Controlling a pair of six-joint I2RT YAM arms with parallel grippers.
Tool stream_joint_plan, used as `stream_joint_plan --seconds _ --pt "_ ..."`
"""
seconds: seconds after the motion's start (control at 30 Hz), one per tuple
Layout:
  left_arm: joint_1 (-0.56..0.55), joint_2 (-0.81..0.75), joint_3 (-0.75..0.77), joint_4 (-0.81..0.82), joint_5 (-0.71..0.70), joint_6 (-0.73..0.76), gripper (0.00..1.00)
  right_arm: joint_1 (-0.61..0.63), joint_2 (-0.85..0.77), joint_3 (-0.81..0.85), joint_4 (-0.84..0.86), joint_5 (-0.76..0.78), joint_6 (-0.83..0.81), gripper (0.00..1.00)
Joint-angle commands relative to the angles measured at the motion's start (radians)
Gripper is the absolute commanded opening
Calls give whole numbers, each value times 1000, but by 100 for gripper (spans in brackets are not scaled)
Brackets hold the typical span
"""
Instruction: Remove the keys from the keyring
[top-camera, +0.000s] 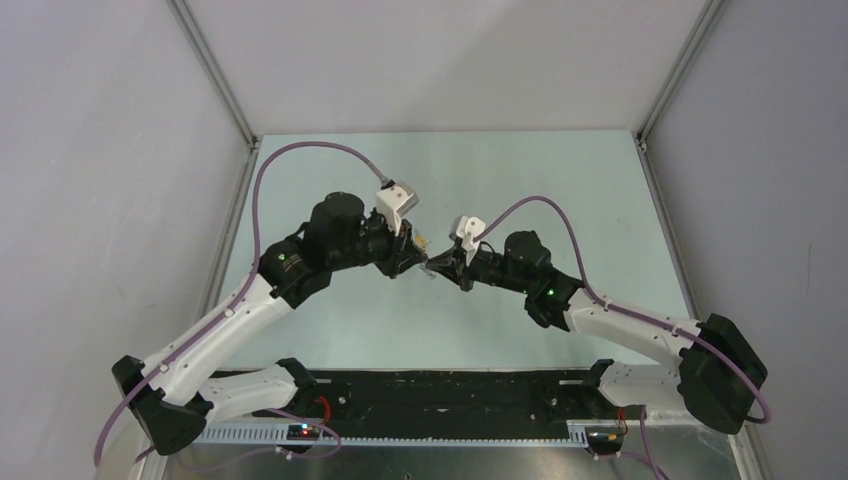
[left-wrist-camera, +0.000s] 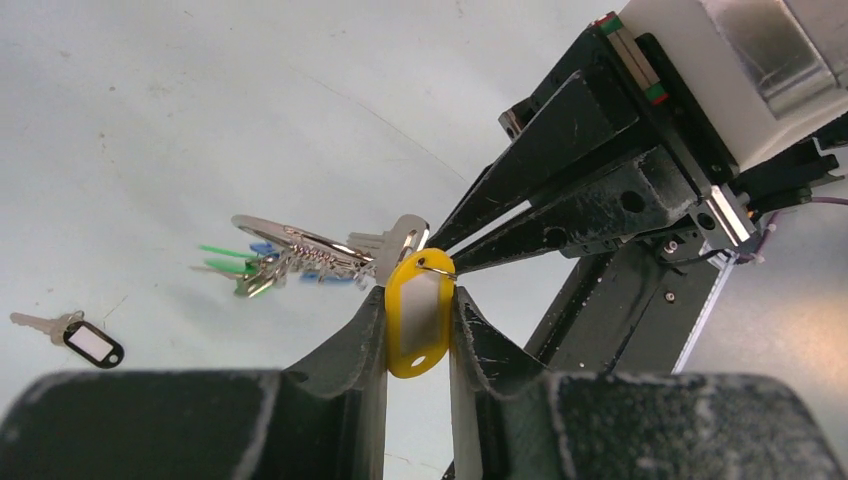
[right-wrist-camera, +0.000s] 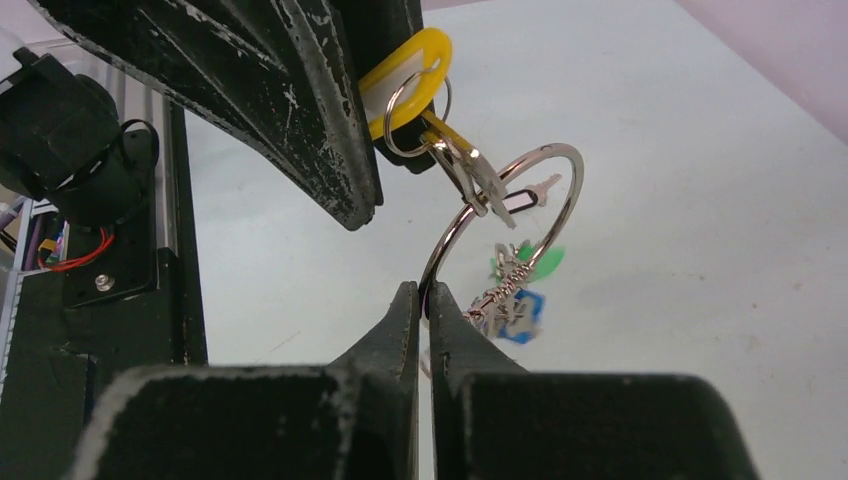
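Observation:
My left gripper (left-wrist-camera: 420, 300) is shut on the yellow key tag (left-wrist-camera: 417, 322), held above the table; the tag also shows in the right wrist view (right-wrist-camera: 400, 78). Its key (right-wrist-camera: 478, 170) hangs on the silver keyring (right-wrist-camera: 545, 165). My right gripper (right-wrist-camera: 425, 295) is shut on the keyring's lower edge. Green and blue keys (right-wrist-camera: 518, 290) dangle from the ring; they also show in the left wrist view (left-wrist-camera: 250, 268). In the top view both grippers meet at mid-table, the left gripper (top-camera: 418, 252) facing the right gripper (top-camera: 440, 264).
A loose key with a black tag (left-wrist-camera: 85, 338) lies on the pale table (top-camera: 560, 180) to the left. Grey walls enclose the table on three sides. The arms' bases and a black rail (top-camera: 450, 395) sit at the near edge.

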Motion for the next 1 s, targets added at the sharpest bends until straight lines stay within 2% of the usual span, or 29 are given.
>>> stream_joint_plan --seconds 0.0,0.17,0.37,0.43,0.47,0.53,0.6,0.8,0.97 --pt "4 -31 36 44 -36 -1 0 -1 -40 49 -42 49 -16 0" --pt "37 -7 30 47 -12 -35 0 -15 -108 48 -194 61 -55 0" --pt "39 4 9 79 16 -45 0 -46 -180 48 -278 10 -46 0" --pt "39 5 7 89 33 -57 0 -52 -186 47 -287 4 -40 15" --pt "39 4 8 93 40 -60 0 -51 -183 47 -285 4 -37 31" --pt "40 2 9 99 57 -66 0 -50 -170 45 -267 7 -29 45" --pt "39 -2 6 106 67 -66 0 -45 -153 40 -234 17 -16 54" --pt "40 -11 -6 114 49 -79 0 -17 -112 9 -95 55 -1 72" --pt "39 -21 -5 117 65 -94 0 -6 -64 -1 13 71 3 73"
